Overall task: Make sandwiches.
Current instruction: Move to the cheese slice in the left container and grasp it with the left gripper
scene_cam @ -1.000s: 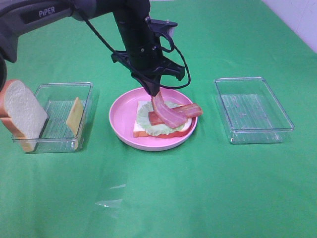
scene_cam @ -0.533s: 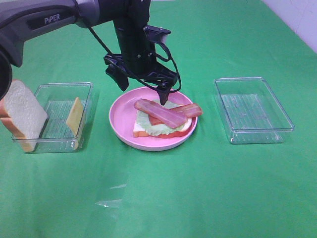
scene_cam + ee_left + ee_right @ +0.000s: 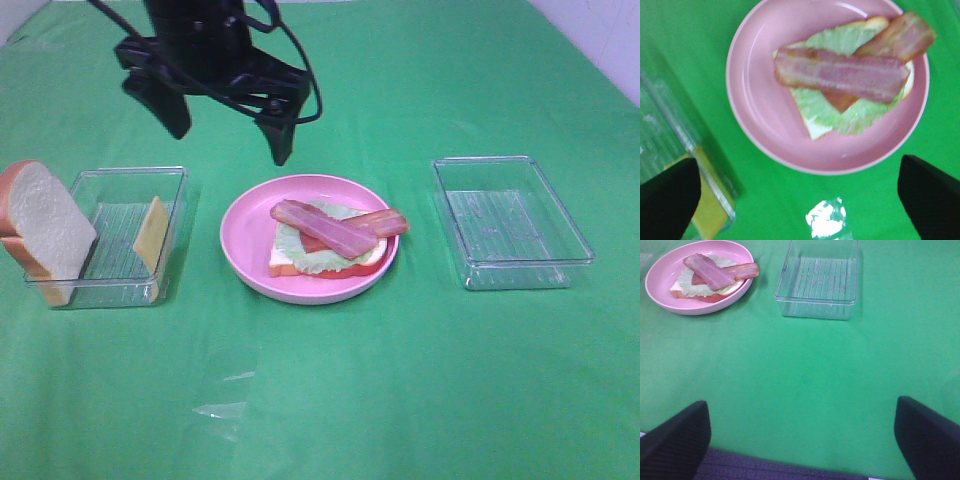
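An open-faced sandwich (image 3: 325,245) lies on a pink plate (image 3: 242,235): one white bread slice, pale green lettuce and two crossed bacon strips (image 3: 322,227). My left gripper (image 3: 230,135) is open and empty, raised above the table behind the plate's left side. In the left wrist view the plate (image 3: 752,100) and bacon (image 3: 840,75) lie below the spread fingers (image 3: 670,200). A second bread slice (image 3: 45,222) leans on the left bin, with a yellow cheese slice (image 3: 152,232) inside it. My right gripper (image 3: 802,440) is open and empty, well away from the plate (image 3: 660,285).
A clear plastic bin (image 3: 120,195) stands left of the plate and holds the cheese. An empty clear bin (image 3: 510,220) stands to the right and also shows in the right wrist view (image 3: 817,282). Green cloth covers the table.
The left gripper let go of the second bacon strip, which now lies flat across the first. The gripper then opened, rose and moved back to the left.
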You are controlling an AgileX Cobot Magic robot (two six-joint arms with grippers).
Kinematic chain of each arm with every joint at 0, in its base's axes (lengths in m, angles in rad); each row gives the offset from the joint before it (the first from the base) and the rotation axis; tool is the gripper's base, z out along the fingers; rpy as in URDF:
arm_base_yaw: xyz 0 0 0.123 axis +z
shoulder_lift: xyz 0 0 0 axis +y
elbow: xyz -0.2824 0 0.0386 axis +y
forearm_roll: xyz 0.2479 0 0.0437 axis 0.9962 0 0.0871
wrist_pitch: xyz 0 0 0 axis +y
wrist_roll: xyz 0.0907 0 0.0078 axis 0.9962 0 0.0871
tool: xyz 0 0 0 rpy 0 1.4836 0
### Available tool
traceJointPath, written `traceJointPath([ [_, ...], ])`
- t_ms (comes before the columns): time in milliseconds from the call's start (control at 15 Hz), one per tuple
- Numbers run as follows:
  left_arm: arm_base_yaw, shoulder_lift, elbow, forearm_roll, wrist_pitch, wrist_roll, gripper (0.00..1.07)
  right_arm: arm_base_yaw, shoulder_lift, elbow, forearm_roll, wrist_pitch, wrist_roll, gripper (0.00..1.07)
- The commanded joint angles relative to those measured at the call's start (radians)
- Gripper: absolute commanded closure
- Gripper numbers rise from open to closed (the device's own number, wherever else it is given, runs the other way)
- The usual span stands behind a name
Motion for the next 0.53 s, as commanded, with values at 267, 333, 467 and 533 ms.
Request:
traceJointPath([
  [267,0.218,-0.189,0.298,-0.046,0.101,-0.073,0.06,-0.007,-0.031,0.003,0.001,-0.003,0.011,0.11],
  [333,0.220,-0.178,0.298,-0.039,0.091,-0.074,0.06,-0.007,-0.031,0.003,0.001,-0.003,0.011,0.11],
  [467,0.220,-0.149,0.298,-0.042,0.059,-0.074,0.06,-0.007,-0.031,0.003,0.002,-0.003,0.011,0.11],
  [533,0.220,-0.120,0.298,-0.056,0.042,-0.074,0.06,-0.007,-0.031,0.003,0.002,-0.003,0.011,0.11],
])
